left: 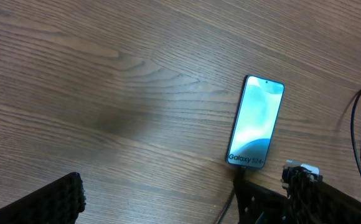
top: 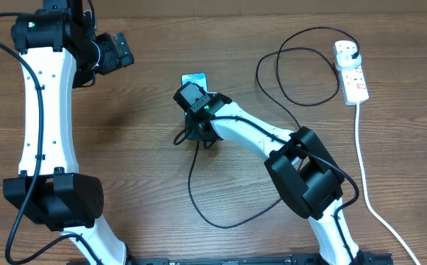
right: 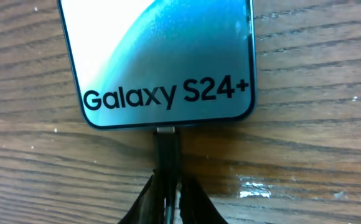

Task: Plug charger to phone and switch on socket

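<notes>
The phone (right: pixel 162 56) lies flat on the wooden table with its blue-teal screen lit and "Galaxy S24+" showing. The charger's black connector (right: pixel 167 148) sits at the phone's bottom port, a sliver of its metal tip still showing. My right gripper (right: pixel 170 200) is shut on the charger cable just behind the connector. From overhead, the right wrist covers most of the phone (top: pixel 195 77). The charger cable (top: pixel 199 210) loops across the table to a black plug (top: pixel 350 51) in the white socket (top: pixel 353 77). My left gripper (top: pixel 116 51) hangs open at the far left, holding nothing.
The socket's thick white cord (top: pixel 362 154) runs down the right side toward the front edge. The charger cable forms a second loop (top: pixel 302 73) left of the socket. In the left wrist view the phone (left: pixel 256 124) lies right of centre, with the right arm's wrist (left: pixel 305 193) just below it.
</notes>
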Tool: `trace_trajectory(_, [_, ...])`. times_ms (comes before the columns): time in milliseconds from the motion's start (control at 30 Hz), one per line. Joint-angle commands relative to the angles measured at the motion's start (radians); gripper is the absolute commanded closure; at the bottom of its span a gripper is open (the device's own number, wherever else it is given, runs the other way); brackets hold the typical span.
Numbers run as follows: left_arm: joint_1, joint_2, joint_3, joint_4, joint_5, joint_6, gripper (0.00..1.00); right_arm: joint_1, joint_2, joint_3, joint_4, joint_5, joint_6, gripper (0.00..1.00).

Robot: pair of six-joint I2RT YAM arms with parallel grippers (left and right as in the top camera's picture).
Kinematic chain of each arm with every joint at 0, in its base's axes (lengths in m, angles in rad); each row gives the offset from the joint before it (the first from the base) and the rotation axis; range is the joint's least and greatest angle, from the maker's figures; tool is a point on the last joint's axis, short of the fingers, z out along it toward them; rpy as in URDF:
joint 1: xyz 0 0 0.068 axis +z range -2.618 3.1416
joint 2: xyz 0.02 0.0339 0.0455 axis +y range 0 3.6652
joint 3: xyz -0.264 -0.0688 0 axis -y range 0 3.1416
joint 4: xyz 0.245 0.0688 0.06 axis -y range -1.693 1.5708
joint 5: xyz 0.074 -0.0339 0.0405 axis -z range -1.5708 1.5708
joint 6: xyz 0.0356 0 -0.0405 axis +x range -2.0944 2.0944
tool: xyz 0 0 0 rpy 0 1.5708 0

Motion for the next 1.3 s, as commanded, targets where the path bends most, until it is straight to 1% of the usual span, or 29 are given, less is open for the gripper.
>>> trace_trajectory(0, [-0.007, 0.011, -0.002, 0.000, -0.018, -0.005, 0.00, -0.005, 0.027, -0.014, 0.013, 0.018, -0.023, 0.94])
trace_trajectory(200, [-0.007, 0.011, -0.002, 0.000, -0.017, -0.005, 0.00, -0.005, 0.027, -0.014, 0.024, 0.018, -0.050, 0.96])
trace_trajectory(333, [-0.007, 0.011, -0.002, 0.000, -0.017, -0.005, 0.00, -0.006, 0.027, -0.014, 0.039, 0.018, -0.084, 0.96])
trace_trajectory(633, [-0.007, 0.012, -0.002, 0.000, -0.017, -0.005, 0.00, -0.007, 0.027, -0.014, 0.046, 0.052, -0.085, 0.95])
trace_trajectory(667, [-0.007, 0.012, -0.002, 0.000, -0.018, -0.005, 0.00, -0.007, 0.027, -0.014, 0.046, 0.052, -0.085, 0.93])
trace_trajectory(733, [-0.007, 0.012, -0.002, 0.000, -0.017, -0.005, 0.00, -0.007, 0.027, -0.014, 0.045, 0.052, -0.085, 0.84])
trace_trajectory(800, [-0.007, 0.012, -0.002, 0.000, -0.017, -0.005, 0.00, -0.007, 0.027, -0.012, 0.043, 0.051, -0.085, 0.83])
trace_trajectory(900, [-0.007, 0.012, -0.002, 0.000, -0.017, -0.005, 0.00, -0.007, 0.027, 0.009, 0.017, 0.051, -0.085, 0.77])
trace_trajectory(1133, [-0.007, 0.012, -0.002, 0.000, -0.017, -0.005, 0.00, -0.008, 0.002, 0.067, -0.046, 0.052, -0.085, 0.71])
trace_trajectory(1267, [-0.007, 0.012, -0.002, 0.000, -0.018, -0.005, 0.00, -0.018, -0.042, 0.086, -0.082, 0.053, -0.085, 0.62])
